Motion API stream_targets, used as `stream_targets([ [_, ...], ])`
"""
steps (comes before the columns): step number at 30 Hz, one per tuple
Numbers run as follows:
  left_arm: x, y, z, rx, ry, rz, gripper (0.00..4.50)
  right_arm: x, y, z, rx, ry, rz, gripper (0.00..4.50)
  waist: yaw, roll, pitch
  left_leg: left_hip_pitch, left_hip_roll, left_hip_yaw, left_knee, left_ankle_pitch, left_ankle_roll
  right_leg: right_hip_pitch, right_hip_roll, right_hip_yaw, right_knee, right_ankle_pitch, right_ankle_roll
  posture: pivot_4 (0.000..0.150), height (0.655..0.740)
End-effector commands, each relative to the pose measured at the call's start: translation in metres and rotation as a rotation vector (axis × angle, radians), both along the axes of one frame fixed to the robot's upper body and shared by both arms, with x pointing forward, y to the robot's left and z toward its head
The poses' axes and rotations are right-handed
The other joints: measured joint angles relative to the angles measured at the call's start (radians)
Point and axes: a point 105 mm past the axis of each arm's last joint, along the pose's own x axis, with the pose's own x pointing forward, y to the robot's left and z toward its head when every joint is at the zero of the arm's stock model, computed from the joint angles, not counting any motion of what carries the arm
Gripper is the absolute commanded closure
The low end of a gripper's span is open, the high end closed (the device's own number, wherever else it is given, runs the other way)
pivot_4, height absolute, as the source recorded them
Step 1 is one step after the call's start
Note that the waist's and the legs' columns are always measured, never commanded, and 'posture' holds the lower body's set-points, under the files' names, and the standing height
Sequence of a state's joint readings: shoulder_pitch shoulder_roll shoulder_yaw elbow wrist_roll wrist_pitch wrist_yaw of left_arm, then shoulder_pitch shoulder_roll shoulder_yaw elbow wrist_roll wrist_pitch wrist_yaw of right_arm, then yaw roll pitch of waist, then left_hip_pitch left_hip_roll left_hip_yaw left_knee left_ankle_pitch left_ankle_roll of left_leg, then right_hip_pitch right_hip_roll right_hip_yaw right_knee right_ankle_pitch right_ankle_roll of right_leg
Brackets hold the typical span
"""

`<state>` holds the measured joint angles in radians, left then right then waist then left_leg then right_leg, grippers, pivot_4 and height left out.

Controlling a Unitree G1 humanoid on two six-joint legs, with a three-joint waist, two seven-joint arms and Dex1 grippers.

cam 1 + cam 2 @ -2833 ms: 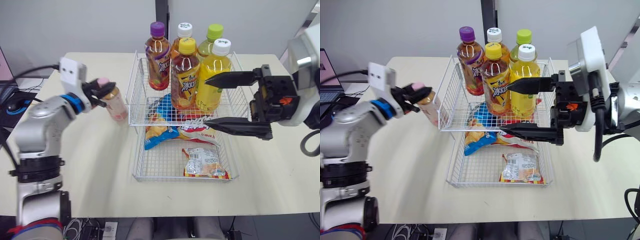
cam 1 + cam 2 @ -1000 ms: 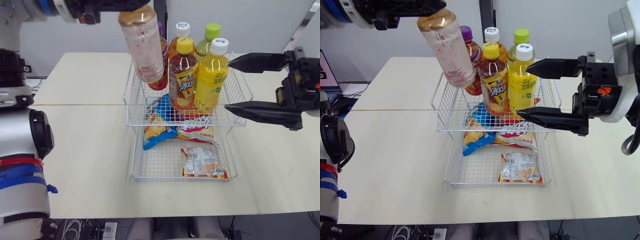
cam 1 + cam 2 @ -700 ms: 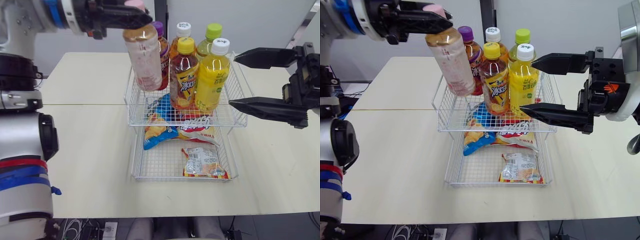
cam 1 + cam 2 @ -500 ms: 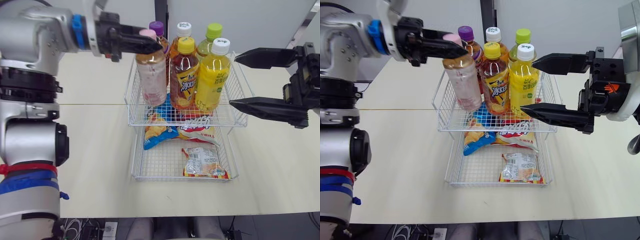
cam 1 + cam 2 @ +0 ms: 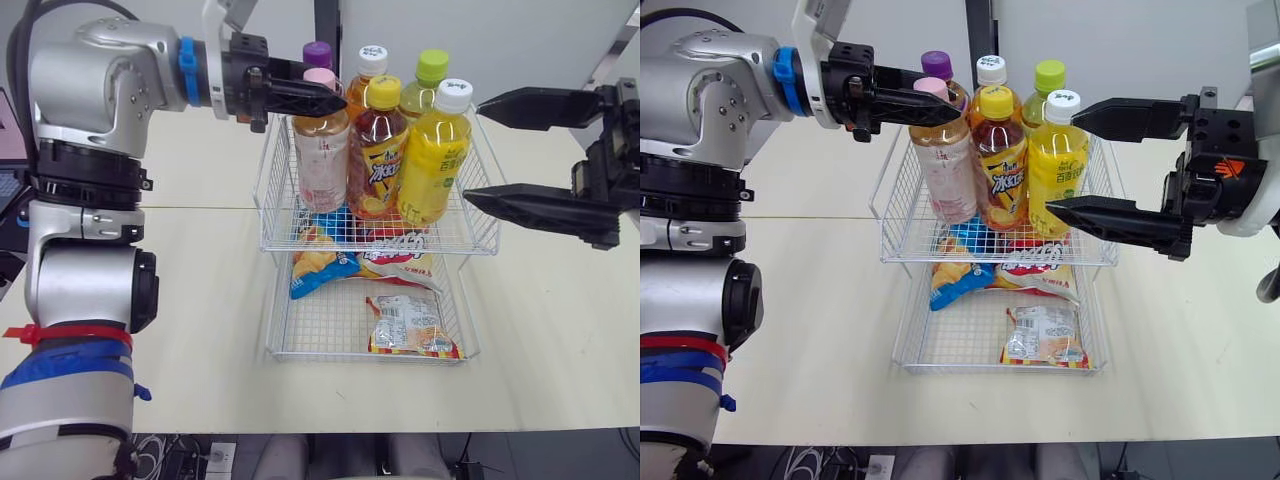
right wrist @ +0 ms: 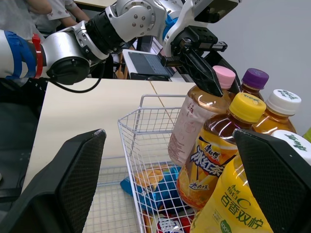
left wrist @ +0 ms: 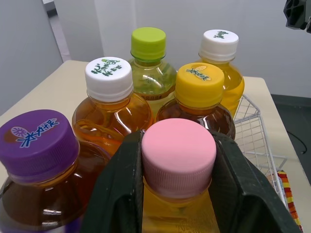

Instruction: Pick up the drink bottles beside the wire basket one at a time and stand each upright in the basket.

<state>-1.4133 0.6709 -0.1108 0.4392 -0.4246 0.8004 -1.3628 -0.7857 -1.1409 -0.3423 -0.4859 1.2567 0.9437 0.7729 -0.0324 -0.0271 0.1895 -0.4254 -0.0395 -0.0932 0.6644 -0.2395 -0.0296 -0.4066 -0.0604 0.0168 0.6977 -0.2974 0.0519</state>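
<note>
The left tool (image 5: 322, 92) is clamped on the pink cap of a clear plastic bottle of pale amber drink with a pink-and-white label (image 5: 322, 160). In the left wrist view its two black fingers (image 7: 119, 194) press against either side of the cap. The bottle stands upright in the front left corner of the upper tier of the white two-tier wire basket (image 5: 268, 190). Its base looks to be on the wire floor, though the mesh makes that hard to confirm.

Just beside it, in the front row, stand a yellow-capped amber bottle (image 5: 380, 150) and a white-capped bright yellow bottle (image 5: 435, 150). Behind them are a purple-capped dark bottle (image 5: 317, 52), a white-capped orange bottle (image 5: 372, 60) and a green-capped pale green bottle (image 5: 432, 65), all upright and packed close.

The right tool (image 5: 473, 150) hangs at the basket's right side with its fingers spread wide, holding nothing.

In the lower tier, partly under the upper one, lie a blue and yellow snack packet (image 5: 312, 272), a red and white packet (image 5: 395, 265) and a clear packet (image 5: 410, 325). The basket sits on a cream worktop (image 5: 190, 300).
</note>
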Motion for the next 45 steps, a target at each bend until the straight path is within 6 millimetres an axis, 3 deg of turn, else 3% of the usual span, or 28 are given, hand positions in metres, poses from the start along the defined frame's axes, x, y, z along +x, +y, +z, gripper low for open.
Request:
stream_targets([
  [1, -0.010, -0.003, 0.016, -0.027, -0.048, -0.032, 3.15, -0.005, -0.004, 0.012, 0.013, -0.070, -0.022, 0.00, 0.000, 0.000, 0.000, 0.000, 0.000, 0.000, 0.000, 0.000, 0.000, 0.000, 0.000, 0.000, 0.000, 0.000, 0.000, 0.150, 0.7400],
  [2, -0.010, -0.002, 0.015, -0.023, -0.044, -0.034, 3.15, -0.005, -0.004, 0.012, 0.013, -0.069, -0.022, 0.00, 0.000, 0.000, 0.000, 0.000, 0.000, 0.000, 0.000, 0.000, 0.000, 0.000, 0.000, 0.000, 0.000, 0.000, 0.000, 0.150, 0.7400],
  [12, -0.014, 0.006, 0.018, -0.036, -0.065, -0.050, 0.08, -0.005, -0.004, 0.012, 0.009, -0.067, -0.023, 0.00, -0.001, 0.000, 0.000, 0.000, 0.000, 0.000, 0.000, 0.000, 0.000, 0.000, 0.000, 0.000, 0.000, 0.000, 0.000, 0.150, 0.7400],
  [20, -0.037, 0.016, 0.041, -0.052, -0.108, -0.058, 0.04, -0.004, -0.006, 0.012, 0.005, -0.072, -0.036, 0.00, -0.001, 0.000, 0.000, 0.000, 0.000, 0.000, 0.000, 0.000, 0.000, 0.000, 0.000, 0.000, 0.000, 0.000, 0.000, 0.150, 0.7400],
  [26, -0.043, 0.034, 0.053, -0.048, -0.186, 0.050, 0.04, 0.001, -0.015, 0.009, -0.020, -0.081, -0.080, 0.00, -0.001, 0.000, 0.000, 0.000, 0.000, 0.000, 0.000, 0.000, 0.000, 0.000, 0.000, 0.000, 0.000, 0.000, 0.000, 0.150, 0.7400],
  [35, -0.045, 0.074, 0.047, -0.040, -0.233, 0.252, 0.04, 0.007, -0.024, 0.010, -0.048, -0.094, -0.106, 0.00, -0.002, 0.000, 0.000, 0.001, 0.001, 0.000, 0.000, 0.000, 0.000, 0.000, 0.000, 0.000, 0.001, 0.000, 0.000, 0.150, 0.7400],
  [45, -0.036, 0.140, 0.029, -0.042, -0.274, 0.566, 0.04, 0.011, -0.043, 0.006, -0.085, -0.096, -0.180, 0.00, 0.000, 0.000, 0.000, 0.001, 0.001, 0.001, 0.000, 0.000, 0.000, 0.000, 0.000, 0.001, 0.000, 0.000, 0.000, 0.150, 0.7400],
])
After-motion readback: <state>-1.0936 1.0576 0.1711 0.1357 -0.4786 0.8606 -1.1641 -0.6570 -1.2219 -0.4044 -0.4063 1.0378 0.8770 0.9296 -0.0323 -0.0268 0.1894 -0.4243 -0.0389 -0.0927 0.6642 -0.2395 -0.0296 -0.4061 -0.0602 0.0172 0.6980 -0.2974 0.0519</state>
